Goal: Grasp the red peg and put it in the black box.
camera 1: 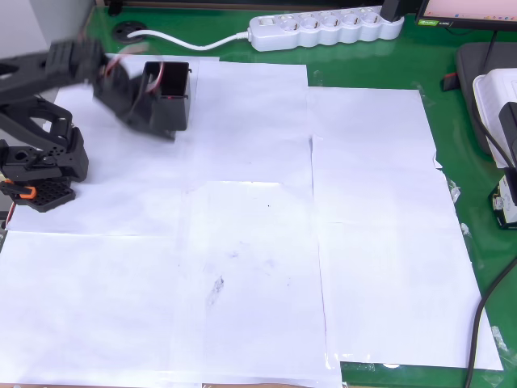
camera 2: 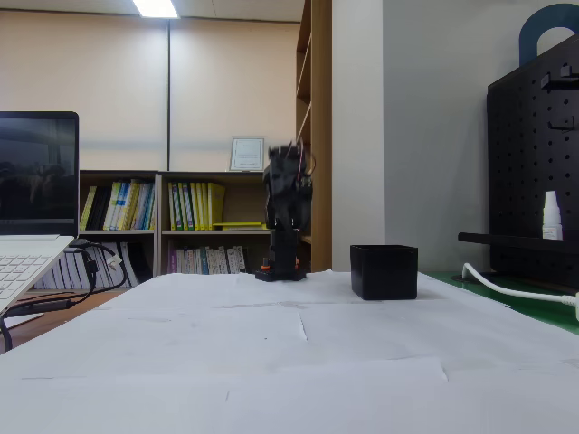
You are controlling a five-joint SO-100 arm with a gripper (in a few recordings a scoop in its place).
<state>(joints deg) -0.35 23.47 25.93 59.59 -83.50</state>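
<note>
The arm's gripper point(camera 1: 149, 101) hangs blurred beside the black box point(camera 2: 384, 271), though whether its jaws are spread cannot be told.

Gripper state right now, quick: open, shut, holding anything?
Gripper: cannot be told; it is motion-blurred beside the black box in the overhead view, jaws unreadable.

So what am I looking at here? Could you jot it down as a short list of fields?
Arm: black arm, blurred, folded near the box in the overhead view
Tool: blurred beside the box; open or shut cannot be told
Box: black box, upright on the paper, apart from the arm's base in the fixed view
Red peg: not made out in either view
Surface: white paper sheets on a green table
Other items: white power strip, laptop
</note>
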